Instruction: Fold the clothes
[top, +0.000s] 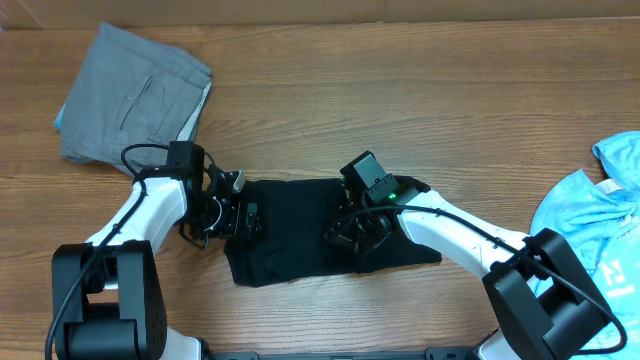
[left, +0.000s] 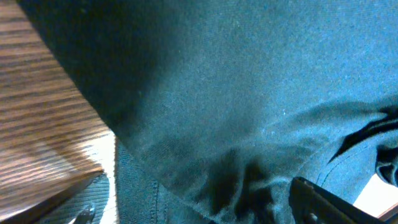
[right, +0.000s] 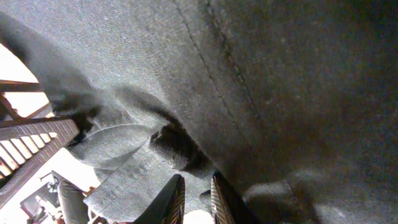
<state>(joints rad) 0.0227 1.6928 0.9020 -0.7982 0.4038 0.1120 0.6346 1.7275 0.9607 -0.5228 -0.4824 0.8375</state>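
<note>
With the left gripper (top: 243, 218) spread and the right gripper (top: 351, 235) pinching the shirt (top: 292, 228), that 1 thin hold could slip and drop the fold.

Left pincer (top: 248, 218) wide, right pincer (right: 196, 185) slightly open.

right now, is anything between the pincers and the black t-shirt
Nothing visible. The left pincer and right pincer are at the black T-shirt; the grey trousers and light-blue shirt lie well apart from it, off to either side.
</note>
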